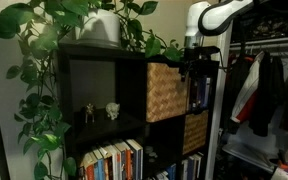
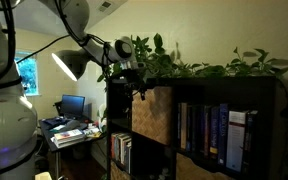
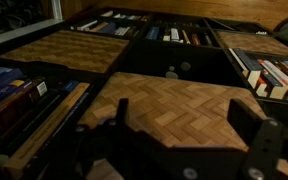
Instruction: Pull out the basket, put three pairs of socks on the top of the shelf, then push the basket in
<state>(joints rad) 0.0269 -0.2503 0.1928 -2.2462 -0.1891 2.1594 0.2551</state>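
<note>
The light tan woven basket (image 1: 164, 90) sits in an upper cubby of the black shelf (image 1: 94, 60); both also show in the other exterior view, basket (image 2: 152, 112) and shelf (image 2: 224, 85). My gripper (image 1: 195, 62) hangs right in front of the basket's upper edge, also seen from the other side (image 2: 134, 80). In the wrist view the open gripper (image 3: 179, 125) has its two dark fingers spread to either side of the basket's herringbone face (image 3: 174, 95), with nothing between them. No socks are in view.
Leafy plants (image 1: 44, 60) and a white pot (image 1: 102, 27) stand on the shelf top. A darker woven basket (image 1: 195, 131) sits one cubby lower. Books (image 1: 114, 160) fill the lower cubbies. A clothes rack with garments (image 1: 264, 95) stands beside the shelf. A desk with a monitor (image 2: 72, 105) stands behind.
</note>
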